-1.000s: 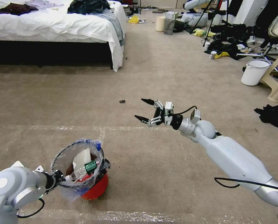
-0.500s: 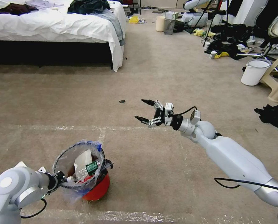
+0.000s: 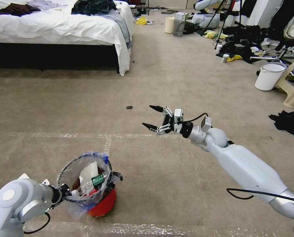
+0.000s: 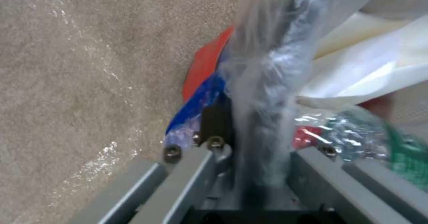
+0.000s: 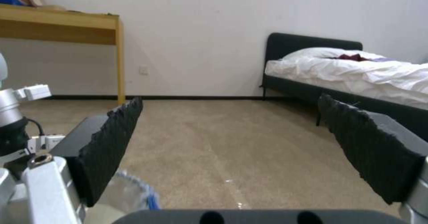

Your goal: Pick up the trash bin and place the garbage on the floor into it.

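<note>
Trash bin (image 3: 99, 197) sits tilted on the floor (image 3: 160, 184) near a tape line, mouth tipped up so the garbage (image 3: 91, 179) inside stays put. Left gripper (image 3: 65, 192) is clamped on the bin's near rim and bag liner. Right gripper (image 3: 153, 120) hangs well apart over bare carpet, fingers spread wide, holding nothing.

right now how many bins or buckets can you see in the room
4: the red trash bin gripped at its rim by the left gripper, a white bucket right, a cream bin and grey bin far back. Clutter may hide others.
</note>
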Robot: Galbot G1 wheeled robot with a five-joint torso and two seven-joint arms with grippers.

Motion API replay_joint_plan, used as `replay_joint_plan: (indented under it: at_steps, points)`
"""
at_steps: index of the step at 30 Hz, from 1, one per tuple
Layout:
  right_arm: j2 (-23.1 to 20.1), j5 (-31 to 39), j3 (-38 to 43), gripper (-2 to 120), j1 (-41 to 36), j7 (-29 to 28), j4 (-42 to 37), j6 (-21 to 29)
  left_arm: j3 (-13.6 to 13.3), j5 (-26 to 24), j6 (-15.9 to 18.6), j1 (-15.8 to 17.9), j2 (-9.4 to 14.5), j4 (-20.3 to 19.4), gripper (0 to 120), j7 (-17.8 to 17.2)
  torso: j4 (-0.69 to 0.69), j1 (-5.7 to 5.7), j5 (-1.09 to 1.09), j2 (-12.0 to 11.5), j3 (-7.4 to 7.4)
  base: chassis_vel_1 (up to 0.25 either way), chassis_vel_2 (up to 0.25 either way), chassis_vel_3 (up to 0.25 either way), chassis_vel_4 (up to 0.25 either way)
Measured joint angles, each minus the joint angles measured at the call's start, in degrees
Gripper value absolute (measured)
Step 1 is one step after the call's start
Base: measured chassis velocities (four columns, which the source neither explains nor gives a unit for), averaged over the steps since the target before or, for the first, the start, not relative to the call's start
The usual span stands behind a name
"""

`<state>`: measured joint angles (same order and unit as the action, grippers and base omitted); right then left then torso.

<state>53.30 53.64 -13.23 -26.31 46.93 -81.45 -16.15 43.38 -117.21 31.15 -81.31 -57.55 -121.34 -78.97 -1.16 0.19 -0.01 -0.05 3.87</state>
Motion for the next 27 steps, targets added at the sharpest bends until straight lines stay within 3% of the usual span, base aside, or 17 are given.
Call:
replay_joint_plan:
  at_steps: [5,8,17,19,21,23,27]
  points:
    - [-0.2,0.0,0.0,100,-0.3,-0.1,0.0,-0.1,0.1,0.2,0.0,-0.1,-0.3,-0.3,22,0.4,0.0,0.0,0.0,0.0,0.0,0.0,0.0,0.0,0.0]
    - [-0.5,0.0,0.1,100,-0.6,-0.1,-0.1,-0.2,0.4,0.7,0.0,-0.7,-0.4,-0.9,39,1.7,-0.01,0.0,0.0,0.0,0.0,0.0,0.0,0.0,0.0]
    - [-0.8,0.1,0.4,100,-1.0,-0.1,-0.5,-0.2,0.7,1.7,0.2,-0.9,-0.9,-1.8,67,2.4,0.0,0.0,0.0,0.0,0.0,0.0,0.0,0.0,0.0]
    - [-1.0,0.1,0.3,100,-1.1,0.1,-0.6,-0.2,1.0,1.7,0.2,-0.9,-0.9,-1.9,79,2.4,-0.01,0.0,0.0,0.0,0.0,0.0,0.0,0.0,0.0]
    - [-1.0,0.1,0.3,100,-1.1,0.1,-0.6,-0.2,1.1,1.8,0.2,-1.0,-0.9,-1.9,82,2.4,-0.01,0.0,0.0,0.0,0.0,0.0,0.0,0.0,0.0]
    - [-1.0,0.1,0.2,100,-1.1,0.2,-0.6,-0.2,1.4,3.0,0.5,-1.7,-0.8,-2.2,93,2.2,0.0,0.0,0.0,0.0,0.0,0.0,0.0,0.0,0.0]
    - [-1.0,0.1,0.2,100,-1.1,0.2,-0.5,-0.2,1.6,6.7,1.3,-2.7,-0.6,-2.1,99,1.8,0.0,0.0,0.0,0.0,0.0,0.0,0.0,0.0,0.0]
